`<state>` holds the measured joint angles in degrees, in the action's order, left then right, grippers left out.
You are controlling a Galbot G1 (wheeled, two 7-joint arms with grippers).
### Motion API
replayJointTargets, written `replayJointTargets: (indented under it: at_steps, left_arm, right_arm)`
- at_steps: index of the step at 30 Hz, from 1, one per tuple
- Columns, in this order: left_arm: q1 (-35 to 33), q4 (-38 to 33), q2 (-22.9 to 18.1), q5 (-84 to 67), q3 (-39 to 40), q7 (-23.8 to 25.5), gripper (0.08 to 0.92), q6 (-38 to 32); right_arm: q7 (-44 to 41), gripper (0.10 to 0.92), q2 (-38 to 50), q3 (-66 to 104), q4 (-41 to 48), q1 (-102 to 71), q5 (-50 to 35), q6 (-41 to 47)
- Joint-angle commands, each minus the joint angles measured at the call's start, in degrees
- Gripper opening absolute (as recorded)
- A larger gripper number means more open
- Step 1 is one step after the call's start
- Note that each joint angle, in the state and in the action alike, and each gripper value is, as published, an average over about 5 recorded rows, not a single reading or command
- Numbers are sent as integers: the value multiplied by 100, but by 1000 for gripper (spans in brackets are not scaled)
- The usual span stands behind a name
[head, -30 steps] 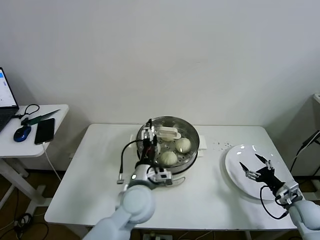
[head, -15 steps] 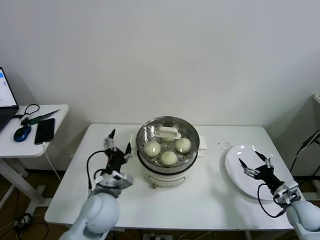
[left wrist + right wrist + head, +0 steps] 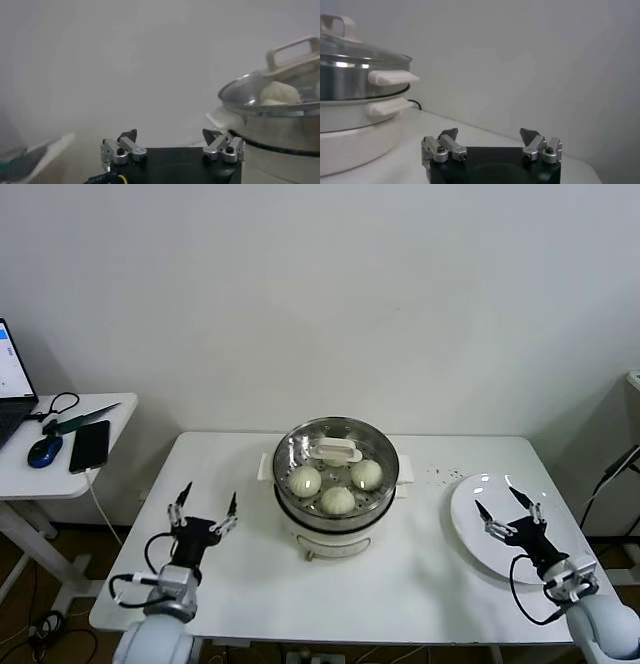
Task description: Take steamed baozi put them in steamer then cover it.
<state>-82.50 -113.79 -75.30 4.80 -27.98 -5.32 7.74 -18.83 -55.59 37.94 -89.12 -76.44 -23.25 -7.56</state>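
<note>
The steamer [image 3: 336, 514] stands mid-table with the glass cover [image 3: 380, 447] on it, its white handle [image 3: 335, 451] on top. Three baozi [image 3: 338, 500] show clearly through the glass; a fourth is mostly hidden behind the handle. My left gripper [image 3: 204, 508] is open and empty at the table's left, apart from the steamer. My right gripper [image 3: 506, 506] is open and empty over the white plate [image 3: 480, 539]. The left wrist view shows the cover [image 3: 265, 82] with a baozi [image 3: 279, 92] under it. The right wrist view shows the steamer [image 3: 355, 100] and its cover [image 3: 350, 47].
A side table [image 3: 55, 459] at far left holds a phone [image 3: 89, 446], a mouse [image 3: 44, 451], cables and a laptop edge. The plate lies near the table's right edge. A wall stands close behind the table.
My left gripper has drawn back from the steamer's rim, leftward and toward the table's front left. The right gripper has hardly moved.
</note>
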Motion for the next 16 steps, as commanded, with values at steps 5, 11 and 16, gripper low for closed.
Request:
replayJointTargets:
  at_steps: [5, 11, 16]
  left_arm:
    - [-764, 112, -421, -984, -743, -222, 823, -970]
    - [-764, 82, -430, -873, -755, -103, 823, -986]
    - [-741, 52, -419, -860, -783, -47, 823, -960]
  right_arm:
    - [90, 823, -219, 173, -310, -324, -322, 23]
    - [53, 823, -321, 202, -311, -338, -218, 58]
    - [6, 823, -375, 225, -282, -344, -170, 72]
